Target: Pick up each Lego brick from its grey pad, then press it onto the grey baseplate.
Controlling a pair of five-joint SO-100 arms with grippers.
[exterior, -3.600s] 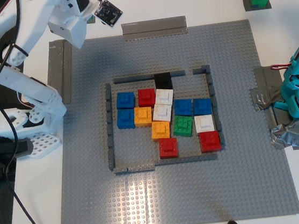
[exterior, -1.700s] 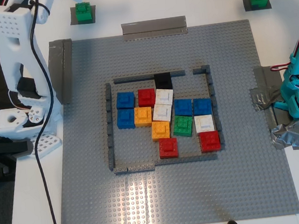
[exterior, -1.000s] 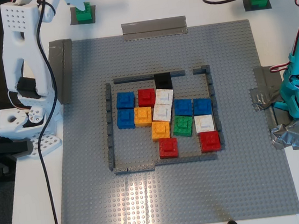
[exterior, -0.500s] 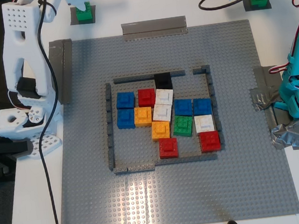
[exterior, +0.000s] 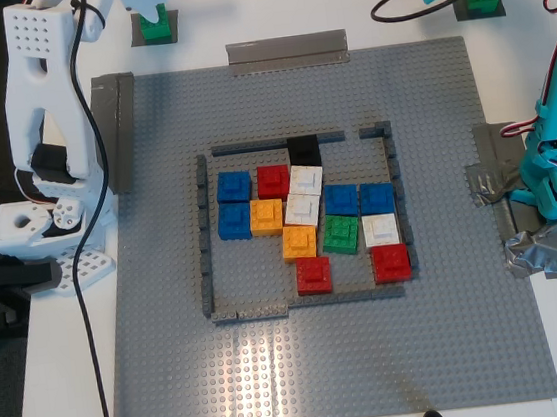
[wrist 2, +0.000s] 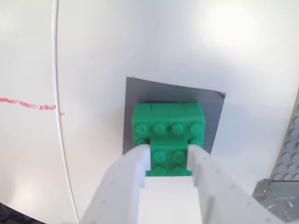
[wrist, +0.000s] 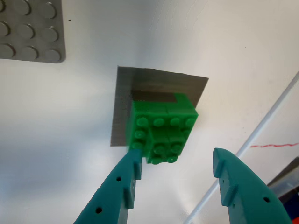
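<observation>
Second wrist view: a green Lego brick [wrist 2: 168, 137] sits on its grey pad [wrist 2: 210, 116], with my second gripper [wrist 2: 169, 163] closed narrowly about the raised stud block on the brick's top. First wrist view: another green brick [wrist: 162, 133] rests on a second grey pad [wrist: 159, 86]; my first gripper [wrist: 177, 172] is spread wide, one finger [wrist: 122, 184] touching the brick's edge. Both pads lie just beyond the grey baseplate [exterior: 456, 349], off neighbouring corners.

Glossy plastic green Lego brick [wrist: 162, 134] on a matt dark grey pad [wrist: 140, 88]; smooth white tabletop [wrist: 70, 116]; studded, faintly shiny plastic grey baseplate [exterior: 277, 370]
</observation>
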